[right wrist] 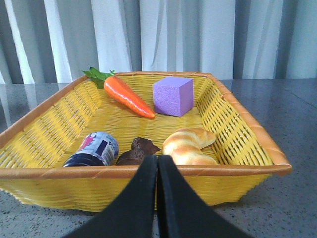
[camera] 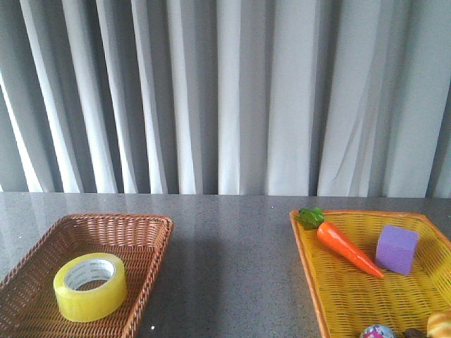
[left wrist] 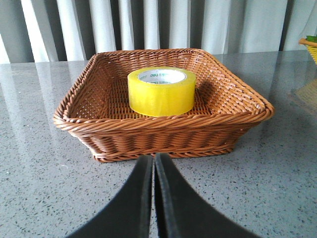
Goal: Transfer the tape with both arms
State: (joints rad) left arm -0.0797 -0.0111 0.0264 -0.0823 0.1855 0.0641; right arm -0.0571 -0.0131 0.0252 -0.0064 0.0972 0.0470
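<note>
The tape (camera: pixel 90 286) lies flat, core upward, inside the brown basket (camera: pixel 151 243), which sits on the grey table (camera: pixel 232 267). It rests on the basket floor, apart from the walls. The left gripper (left wrist: pixel 154 166) sits just outside the brown basket's near rim, low over the table, its fingers (left wrist: pixel 141 198) pressed together with only a thin slit between them and nothing held.

Well apart from the brown basket stands a yellow basket (camera: pixel 310 282). It holds a carrot (camera: pixel 347 248), a purple cube (camera: pixel 396 248), a croissant (right wrist: pixel 189 145), a small can (right wrist: pixel 94 149) and a dark brown lump (right wrist: pixel 138 151). The right gripper (right wrist: pixel 158 166) is at this basket's near rim, likewise closed and empty.
</note>
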